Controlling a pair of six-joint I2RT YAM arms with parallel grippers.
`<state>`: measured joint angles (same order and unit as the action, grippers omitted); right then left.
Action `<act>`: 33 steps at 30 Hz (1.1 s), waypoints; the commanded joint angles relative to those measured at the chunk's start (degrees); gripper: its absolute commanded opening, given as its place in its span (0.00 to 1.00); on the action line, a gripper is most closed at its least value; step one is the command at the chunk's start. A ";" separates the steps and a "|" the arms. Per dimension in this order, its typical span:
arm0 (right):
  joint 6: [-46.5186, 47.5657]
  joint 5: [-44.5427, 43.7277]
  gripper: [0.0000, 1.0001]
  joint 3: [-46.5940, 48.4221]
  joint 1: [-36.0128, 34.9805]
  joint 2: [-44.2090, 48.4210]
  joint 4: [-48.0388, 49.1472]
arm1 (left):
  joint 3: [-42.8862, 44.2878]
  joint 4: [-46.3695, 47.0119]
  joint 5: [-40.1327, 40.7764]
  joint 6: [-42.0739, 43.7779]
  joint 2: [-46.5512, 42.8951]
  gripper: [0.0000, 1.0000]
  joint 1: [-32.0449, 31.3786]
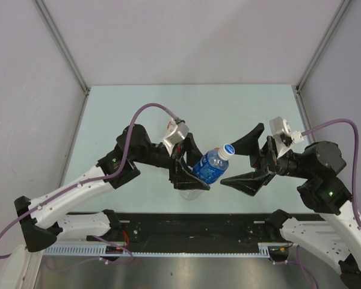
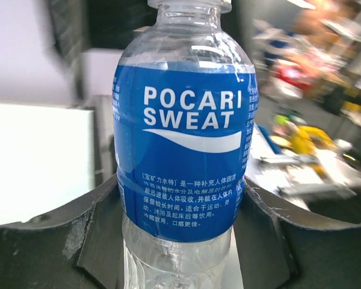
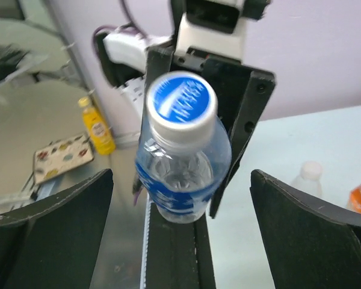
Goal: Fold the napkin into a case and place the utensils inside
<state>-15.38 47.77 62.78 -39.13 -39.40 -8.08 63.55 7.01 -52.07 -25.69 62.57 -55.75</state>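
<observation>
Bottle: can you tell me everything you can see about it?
The bottle is clear plastic, with a blue label reading POCARI SWEAT in white and a white cap with a blue top, screwed on. It is tilted, cap toward the right gripper, whose jaws stand open either side without touching. The left gripper clamps its lower body.

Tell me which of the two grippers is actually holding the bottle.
The left gripper: it is closed around the body of the blue-labelled bottle. The right gripper stands wide open by the cap, gripping nothing.
</observation>
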 commanded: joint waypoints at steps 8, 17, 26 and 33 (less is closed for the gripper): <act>-10.37 -22.18 1.00 1.82 0.20 3.27 1.92 | 0.61 -14.13 36.32 10.75 -2.71 0.00 -0.41; -18.80 -36.95 0.97 1.82 0.11 1.61 -0.45 | -0.35 -13.07 61.72 17.68 -3.24 0.00 -8.83; -23.03 -41.79 0.91 1.82 0.11 -1.47 -1.77 | -0.97 -11.22 76.75 23.05 -0.60 0.00 -16.23; -23.82 -46.26 0.83 1.82 -2.52 -3.23 -1.85 | -1.15 -9.20 84.14 25.16 1.07 0.00 -19.84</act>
<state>-38.02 5.76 62.81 -39.79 -42.24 -10.33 62.54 -6.09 24.84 -3.38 63.24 -74.04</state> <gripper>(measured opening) 0.846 0.663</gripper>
